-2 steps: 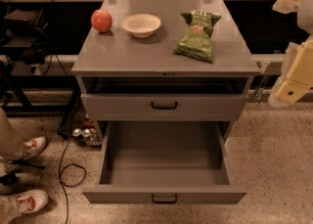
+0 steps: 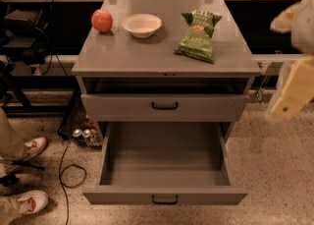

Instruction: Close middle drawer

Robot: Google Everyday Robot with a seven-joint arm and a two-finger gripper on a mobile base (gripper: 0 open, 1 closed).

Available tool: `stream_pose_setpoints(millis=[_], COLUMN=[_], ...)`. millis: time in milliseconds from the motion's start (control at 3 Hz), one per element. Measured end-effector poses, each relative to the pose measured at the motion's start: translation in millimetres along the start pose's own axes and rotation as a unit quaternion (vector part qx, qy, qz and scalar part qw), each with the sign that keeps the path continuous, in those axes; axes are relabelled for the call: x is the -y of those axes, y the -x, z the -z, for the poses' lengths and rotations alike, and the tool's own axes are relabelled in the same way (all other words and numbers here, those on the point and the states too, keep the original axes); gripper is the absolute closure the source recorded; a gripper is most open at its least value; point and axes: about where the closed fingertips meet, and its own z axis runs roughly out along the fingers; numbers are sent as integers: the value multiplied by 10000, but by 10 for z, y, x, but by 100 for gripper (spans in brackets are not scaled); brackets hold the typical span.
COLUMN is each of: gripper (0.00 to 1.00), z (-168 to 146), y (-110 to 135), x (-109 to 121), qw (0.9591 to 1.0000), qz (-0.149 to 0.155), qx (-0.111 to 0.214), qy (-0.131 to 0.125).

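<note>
The middle drawer (image 2: pixel 164 197) is pulled far out at the bottom of the grey cabinet (image 2: pixel 122 57). It has a low flat front panel, a small black bar handle and a deep, empty grey interior. Above it is a drawer with a taller front panel (image 2: pixel 196 107), nearly shut. My gripper (image 2: pixel 293 94) is a blurred cream shape at the right edge. It hangs in the air to the right of the cabinet, apart from both drawers, well above the taller drawer.
On the cabinet top are a red apple (image 2: pixel 101 20), a white bowl (image 2: pixel 142 25) and a green chip bag (image 2: pixel 198 36). A person's shoes (image 2: pixel 30 202) and a black cable (image 2: pixel 66 170) lie on the floor at left. Cans (image 2: pixel 82 133) sit by the cabinet's left side.
My gripper has dropped slightly at the right edge. The drawers and the objects on top have not moved.
</note>
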Motion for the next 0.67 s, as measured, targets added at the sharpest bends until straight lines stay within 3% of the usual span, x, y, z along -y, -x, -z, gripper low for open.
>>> stream_pose_setpoints(millis=[333, 667], gripper=[0, 0], z=[-928, -1611], y=[-428, -745], x=[-616, -1167], qw=[9908, 9743], qz=[-790, -1347], qx=[-286, -318], qy=[1064, 1775])
